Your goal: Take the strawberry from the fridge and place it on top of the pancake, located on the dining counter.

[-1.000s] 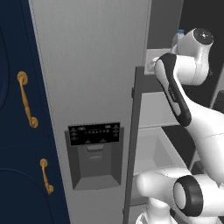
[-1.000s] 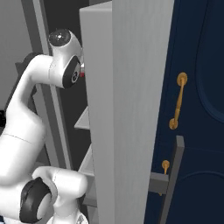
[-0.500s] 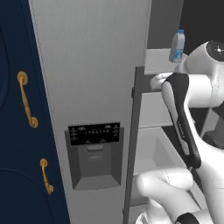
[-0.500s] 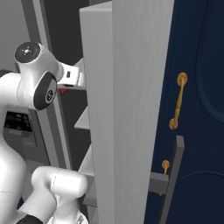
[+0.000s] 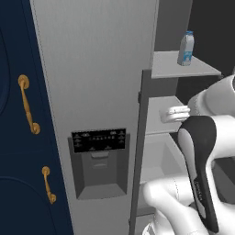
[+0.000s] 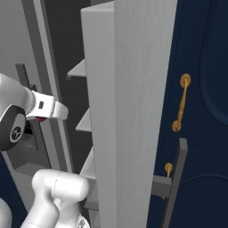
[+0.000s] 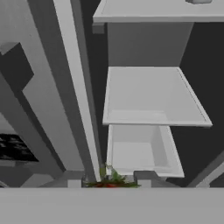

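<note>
The strawberry (image 7: pixel 110 183), red with green leaves, sits between my gripper (image 7: pixel 110 177) finger tips at the bottom of the hand view; the gripper is shut on the strawberry. From the right base view a bit of red, the strawberry (image 6: pixel 40 119), shows under my white hand (image 6: pixel 46 108), which hangs outside the open fridge (image 6: pixel 129 89). Ahead of the hand lie the grey inner shelves (image 7: pixel 148 94). In the left base view the fridge (image 5: pixel 96 69) door stands closed beside the open compartment. The pancake and the dining counter are out of view.
A white-and-blue milk bottle (image 5: pixel 186 49) stands on the upper shelf (image 5: pixel 183 69). A black dispenser panel (image 5: pixel 98 140) is set in the closed door. Navy cabinets with gold handles (image 5: pixel 27 110) (image 6: pixel 182 102) flank the fridge. A pale drawer bin (image 7: pixel 142 151) sits below the shelves.
My arm has drawn back out of the fridge and sunk lower, uncovering the milk bottle on the upper shelf. The strawberry stays in the gripper.
</note>
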